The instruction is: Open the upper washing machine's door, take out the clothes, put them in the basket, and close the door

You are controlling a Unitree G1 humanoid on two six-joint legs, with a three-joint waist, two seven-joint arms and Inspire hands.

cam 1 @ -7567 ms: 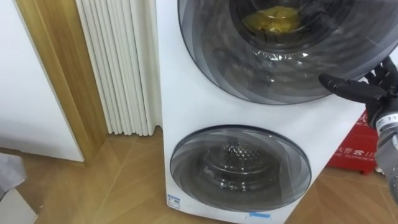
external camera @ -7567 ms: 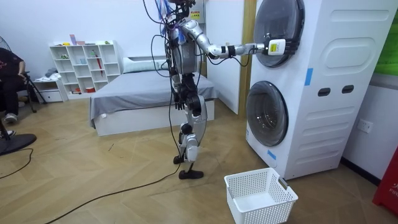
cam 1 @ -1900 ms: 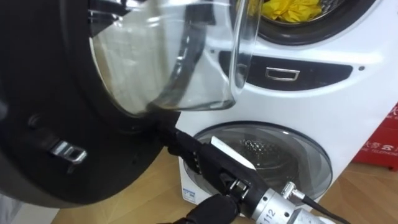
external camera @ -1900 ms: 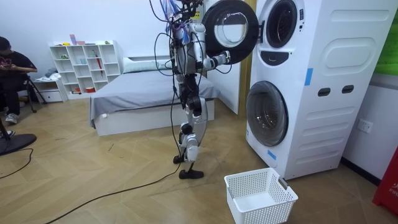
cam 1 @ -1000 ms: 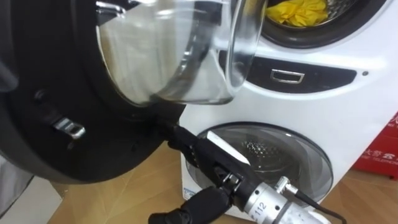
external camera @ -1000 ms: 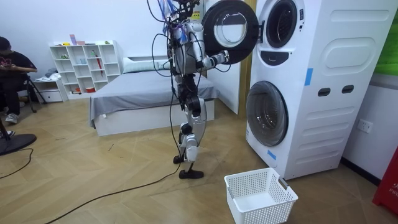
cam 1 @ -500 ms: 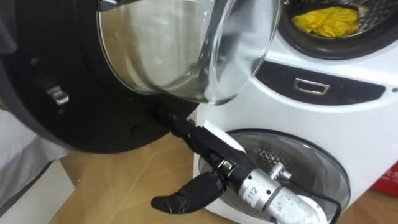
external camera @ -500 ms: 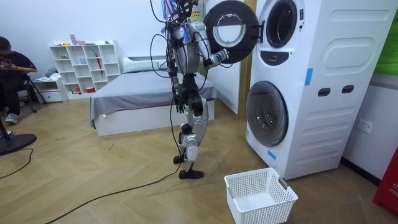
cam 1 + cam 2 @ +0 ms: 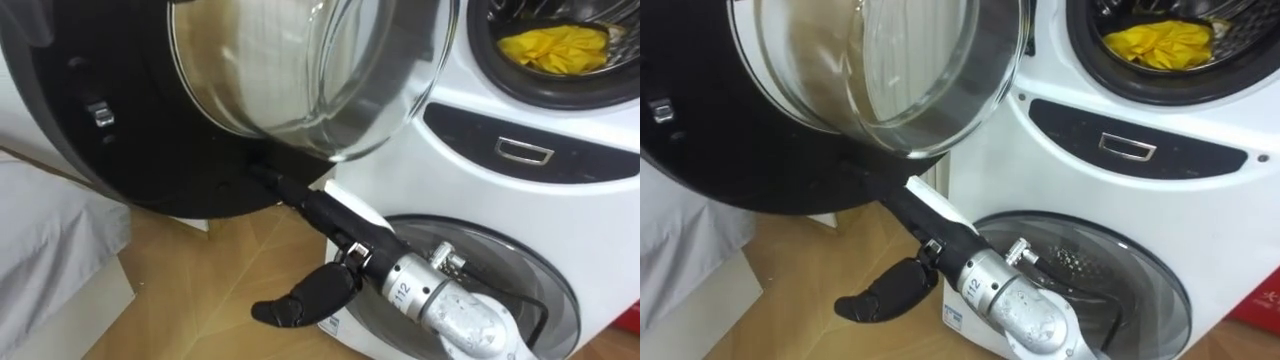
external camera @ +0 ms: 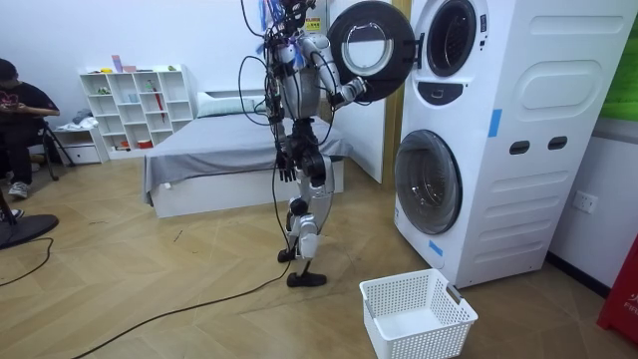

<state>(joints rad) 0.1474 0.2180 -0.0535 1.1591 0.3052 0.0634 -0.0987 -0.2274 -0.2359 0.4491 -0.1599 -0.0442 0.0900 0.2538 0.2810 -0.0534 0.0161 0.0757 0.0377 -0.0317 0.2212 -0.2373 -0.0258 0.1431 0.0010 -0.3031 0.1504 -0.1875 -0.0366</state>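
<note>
The round black-rimmed glass door (image 9: 120,130) stands swung open at my left. My right hand (image 9: 330,228) lays straight, relaxed fingers against its lower rim, thumb spread below. Crumpled yellow cloth (image 9: 555,47) lies inside the white washing machine's (image 9: 440,190) upper drum, on the right.

clothes (image 9: 556,48): yellow, crumpled | in upper washing machine (image 10: 518,130) drum | door (image 10: 371,48) open

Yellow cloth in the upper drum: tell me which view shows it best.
The right eye view: the yellow cloth lies whole in the open upper drum, clear of the picture's edge. The left eye view shows it too, nearer its right edge. In the room view it cannot be made out.
</note>
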